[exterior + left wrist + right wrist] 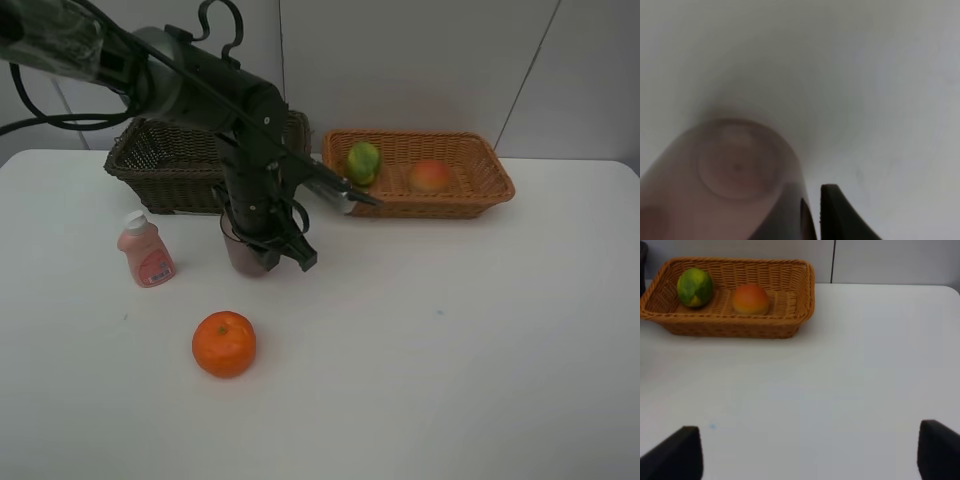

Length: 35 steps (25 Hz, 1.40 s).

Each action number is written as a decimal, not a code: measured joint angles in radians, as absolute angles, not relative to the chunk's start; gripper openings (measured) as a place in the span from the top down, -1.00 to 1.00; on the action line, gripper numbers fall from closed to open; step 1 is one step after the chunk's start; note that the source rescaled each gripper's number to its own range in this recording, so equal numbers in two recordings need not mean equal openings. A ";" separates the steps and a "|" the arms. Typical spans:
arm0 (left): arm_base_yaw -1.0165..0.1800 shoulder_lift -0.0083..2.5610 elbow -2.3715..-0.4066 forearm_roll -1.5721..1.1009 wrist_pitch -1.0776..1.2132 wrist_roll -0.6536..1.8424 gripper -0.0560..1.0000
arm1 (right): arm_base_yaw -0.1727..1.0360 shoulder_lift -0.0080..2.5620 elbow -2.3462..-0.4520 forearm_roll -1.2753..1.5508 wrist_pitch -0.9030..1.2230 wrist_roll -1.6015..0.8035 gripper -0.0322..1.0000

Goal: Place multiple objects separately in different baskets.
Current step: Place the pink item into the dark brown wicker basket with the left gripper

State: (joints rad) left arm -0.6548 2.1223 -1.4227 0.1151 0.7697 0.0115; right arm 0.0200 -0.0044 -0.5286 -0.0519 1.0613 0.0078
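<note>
Pinching cup (240,252) wall with left gripper (272,252), centre-left; may slip or tip when lifted. Holding right gripper (807,452) wide.

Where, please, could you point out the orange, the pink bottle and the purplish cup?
orange (224,344), exterior high view, middle of its peel.
pink bottle (148,260), exterior high view, on its pink body.
purplish cup (735,167), left wrist view, on its round base.
</note>
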 joint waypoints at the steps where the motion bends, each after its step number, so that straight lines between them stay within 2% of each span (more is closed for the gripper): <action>1: -0.655 2.112 -1.438 0.112 0.790 0.000 0.89 | 0.020 -0.004 -0.529 -0.052 1.061 0.008 -0.75; 9: -0.633 2.018 -1.637 0.106 0.985 -0.136 0.89 | 0.020 -0.004 -0.529 -0.052 1.061 0.008 -0.75; 15: -0.547 2.017 -1.771 0.104 1.054 -0.226 0.89 | 0.020 -0.004 -0.529 -0.053 1.061 0.008 -0.75; 27: -0.317 2.024 -1.805 0.106 0.883 -0.249 0.89 | 0.020 -0.004 -0.529 -0.053 1.061 0.008 -0.75; 35: -0.290 2.156 -1.808 0.109 0.785 -0.244 0.89 | 0.020 -0.004 -0.529 -0.053 1.061 0.008 -0.75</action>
